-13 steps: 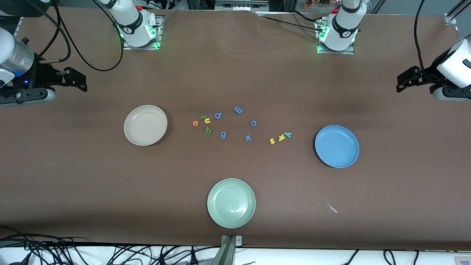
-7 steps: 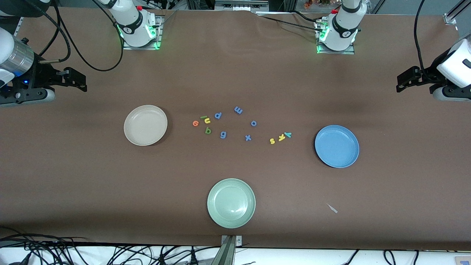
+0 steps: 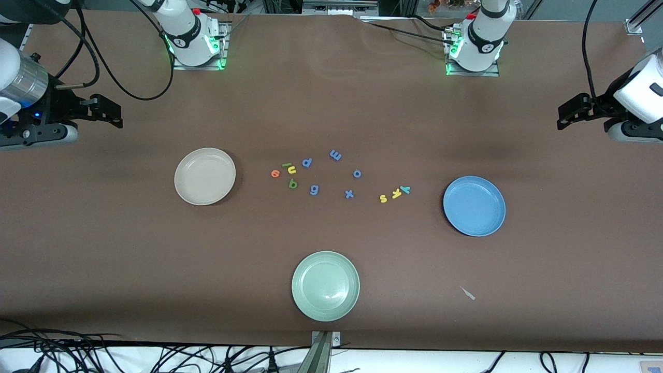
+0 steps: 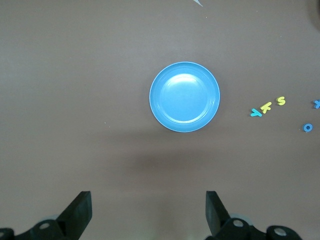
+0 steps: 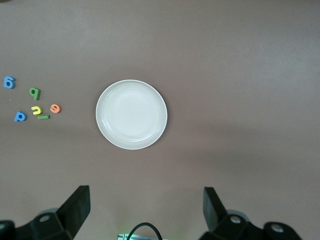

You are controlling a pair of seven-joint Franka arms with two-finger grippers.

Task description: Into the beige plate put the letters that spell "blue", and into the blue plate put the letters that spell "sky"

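The letters that spell "blue" [image 3: 286,173], tiny foam shapes in green, lime, yellow and orange, are lying beside the round beige plate [image 3: 204,176]; the letters that spell "sky" [image 3: 394,194] are lying beside the round blue plate [image 3: 474,205]. Above the table's ends, the left gripper [image 4: 148,212] and right gripper [image 5: 146,210] are waiting, wide open and empty, seemingly parked clear before sorting begins.

Both grippers hung high at the tabletop's [image 3: 331,321] two ends, the left gripper [image 4: 148,215] and the right gripper [image 5: 146,212] with jaws spread wide, nothing beneath them but bare surface. The beige plate [image 3: 204,176] and blue plate [image 3: 474,205] lay unblocked from above. The e [image 3: 275,173], l [image 3: 286,165], u [image 3: 292,170] and b [image 3: 293,183] crowded close together; s [image 3: 383,198], k [image 3: 396,194] and y [image 3: 405,189] nearly touched. Blue letters [image 3: 335,155] lay scattered between the groups.
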